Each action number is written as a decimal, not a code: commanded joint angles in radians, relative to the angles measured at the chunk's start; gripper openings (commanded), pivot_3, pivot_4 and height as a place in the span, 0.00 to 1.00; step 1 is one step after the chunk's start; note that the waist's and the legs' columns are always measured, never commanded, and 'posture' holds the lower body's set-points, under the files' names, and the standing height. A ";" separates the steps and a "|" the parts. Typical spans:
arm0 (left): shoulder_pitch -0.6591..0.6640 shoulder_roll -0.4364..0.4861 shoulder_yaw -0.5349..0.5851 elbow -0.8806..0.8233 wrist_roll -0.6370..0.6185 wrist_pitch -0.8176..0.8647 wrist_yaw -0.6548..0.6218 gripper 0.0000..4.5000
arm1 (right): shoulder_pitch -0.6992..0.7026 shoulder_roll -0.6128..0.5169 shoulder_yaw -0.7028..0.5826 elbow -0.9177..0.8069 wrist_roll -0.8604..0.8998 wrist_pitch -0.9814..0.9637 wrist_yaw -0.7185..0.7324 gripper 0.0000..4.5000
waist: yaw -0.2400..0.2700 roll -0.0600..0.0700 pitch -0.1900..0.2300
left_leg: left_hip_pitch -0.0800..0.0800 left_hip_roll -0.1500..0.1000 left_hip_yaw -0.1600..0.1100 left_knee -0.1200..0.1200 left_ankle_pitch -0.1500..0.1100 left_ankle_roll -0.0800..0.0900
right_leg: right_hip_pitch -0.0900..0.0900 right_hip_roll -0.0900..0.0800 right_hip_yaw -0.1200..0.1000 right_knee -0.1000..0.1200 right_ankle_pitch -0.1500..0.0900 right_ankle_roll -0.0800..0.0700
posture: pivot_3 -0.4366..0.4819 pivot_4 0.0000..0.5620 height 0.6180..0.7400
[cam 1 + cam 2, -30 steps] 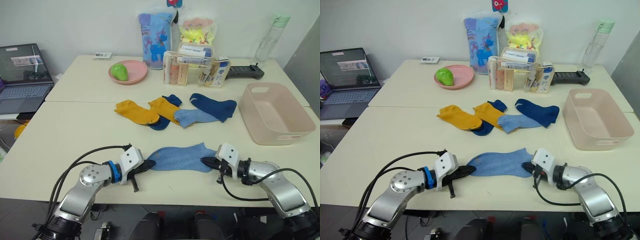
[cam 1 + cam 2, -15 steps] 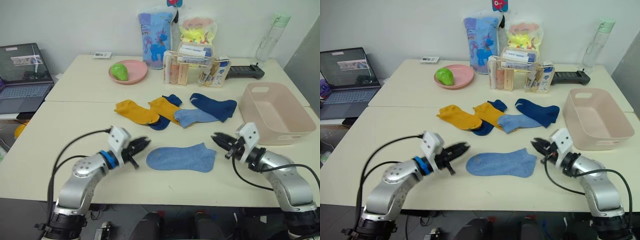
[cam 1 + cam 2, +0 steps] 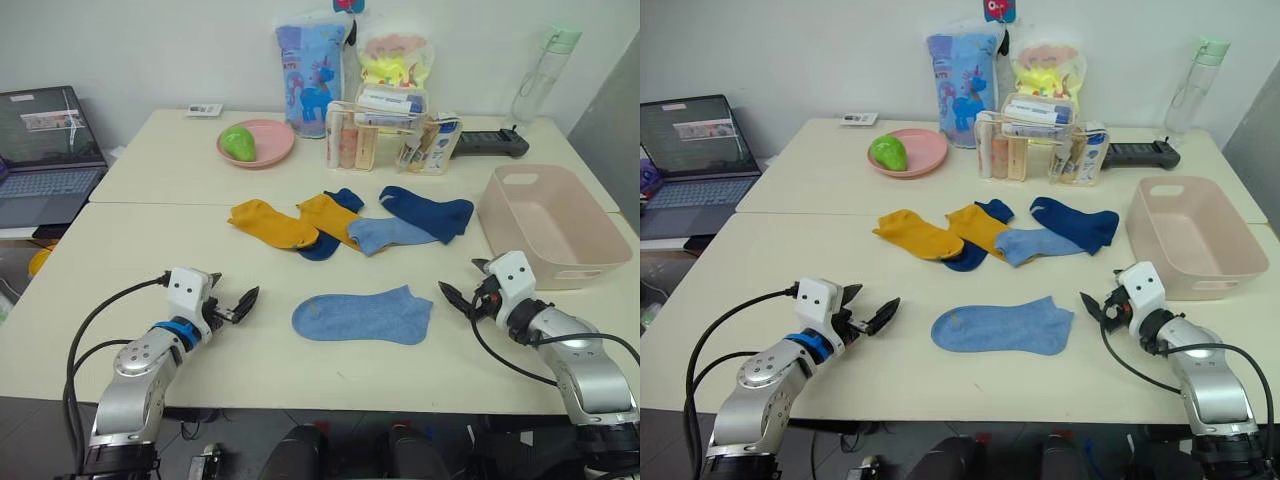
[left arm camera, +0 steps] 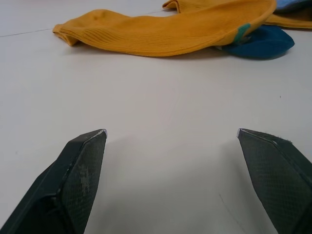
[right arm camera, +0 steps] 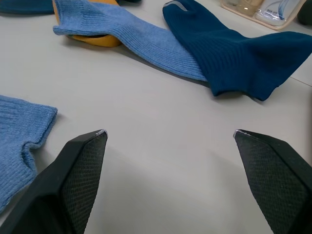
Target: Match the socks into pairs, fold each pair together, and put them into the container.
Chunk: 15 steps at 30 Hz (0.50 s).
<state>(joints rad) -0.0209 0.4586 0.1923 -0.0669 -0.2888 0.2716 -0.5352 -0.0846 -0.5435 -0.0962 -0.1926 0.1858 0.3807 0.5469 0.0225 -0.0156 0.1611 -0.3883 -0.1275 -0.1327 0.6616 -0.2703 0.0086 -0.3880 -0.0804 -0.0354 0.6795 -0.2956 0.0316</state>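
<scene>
Left eye view, light blue sock [image 3: 362,316]: flat alone on counter [image 3: 150,250], set out for pairing.
Left gripper [image 3: 237,304]: apart, empty.
Right gripper [image 3: 462,292]: apart, empty.
Heap [image 3: 345,224]: its mate probably fetched next.

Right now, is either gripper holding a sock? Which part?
Nothing held. Left gripper and right gripper are open, apart from the light blue sock lying flat between them.

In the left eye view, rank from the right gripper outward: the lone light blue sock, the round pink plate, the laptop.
From the right gripper:
1. Lone light blue sock, just to its left, near the front edge.
2. Round pink plate, far back, left of centre.
3. Laptop, far left.
</scene>
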 commanded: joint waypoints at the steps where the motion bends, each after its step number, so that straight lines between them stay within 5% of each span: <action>1: -0.002 0.016 0.009 -0.018 0.014 -0.029 -0.001 1.00 | -0.007 0.001 -0.010 -0.039 0.008 0.005 -0.007 1.00 | 0.000 0.000 0.000 | 0.000 0.000 0.000 0.000 0.000 0.000 | 0.000 0.000 0.000 0.000 0.000 0.000 | 0.48 0.27 1.00; 15: -0.011 0.017 -0.007 -0.013 0.022 -0.034 -0.023 1.00 | -0.050 0.004 0.019 -0.093 -0.004 0.058 -0.013 1.00 | 0.000 0.000 0.000 | 0.000 0.000 0.000 0.000 0.000 0.000 | 0.000 0.000 0.000 0.000 0.000 0.000 | 0.48 0.27 1.00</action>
<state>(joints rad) -0.0204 0.4660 0.1842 -0.0663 -0.2625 0.2530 -0.5528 -0.1122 -0.5411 -0.0753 -0.2350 0.1790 0.4386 0.5391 0.0221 -0.0156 0.1611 -0.3883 -0.1275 -0.1328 0.6615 -0.2703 0.0087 -0.3881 -0.0803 -0.0354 0.6795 -0.2955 0.0316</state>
